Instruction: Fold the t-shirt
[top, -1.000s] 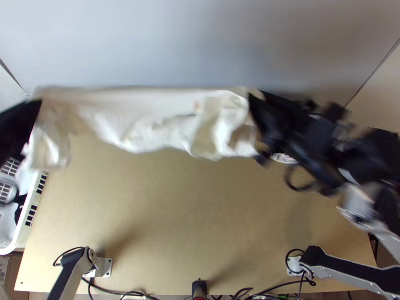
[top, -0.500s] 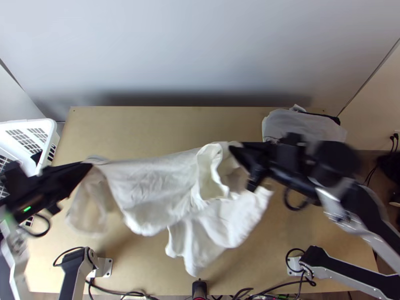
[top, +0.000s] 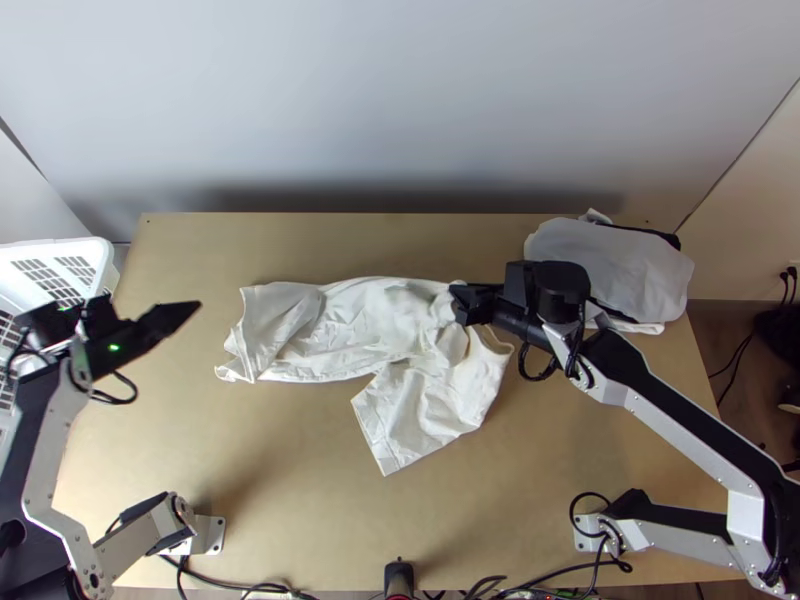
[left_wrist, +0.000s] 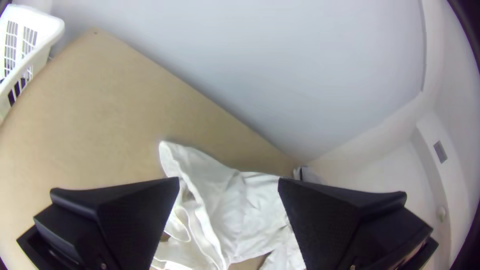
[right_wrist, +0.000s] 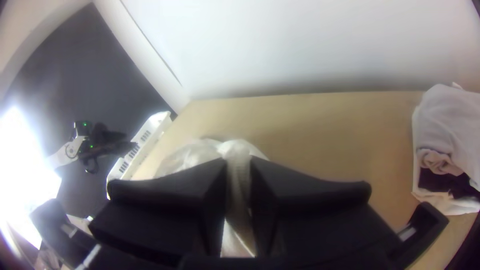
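Left pincer (top: 193, 306): fingers wide apart, no cloth in them. Sits toward the left side of the table (top: 250, 450), short of the shirt's left end. Past the gap I see the white shirt (top: 330, 335).

Right pincer (top: 456, 303): clamped on the shirt, at its far edge, right of the middle. In the right wrist view the cloth runs between the two fingers (right_wrist: 200, 182), pinched from both sides.

Shirt is on the middle of the table, wrinkled and not flat. One long strip lies left to right, bunched toward my right pincer; a wide flap comes off its right half toward the near edge. Left end is doubled over in loose layers. Can't tell which part of the shirt I've got.

Also around: pile of clothes (top: 600, 255) at the far right corner, grey on top with dark and white below. White basket (top: 105, 250) at the left edge.
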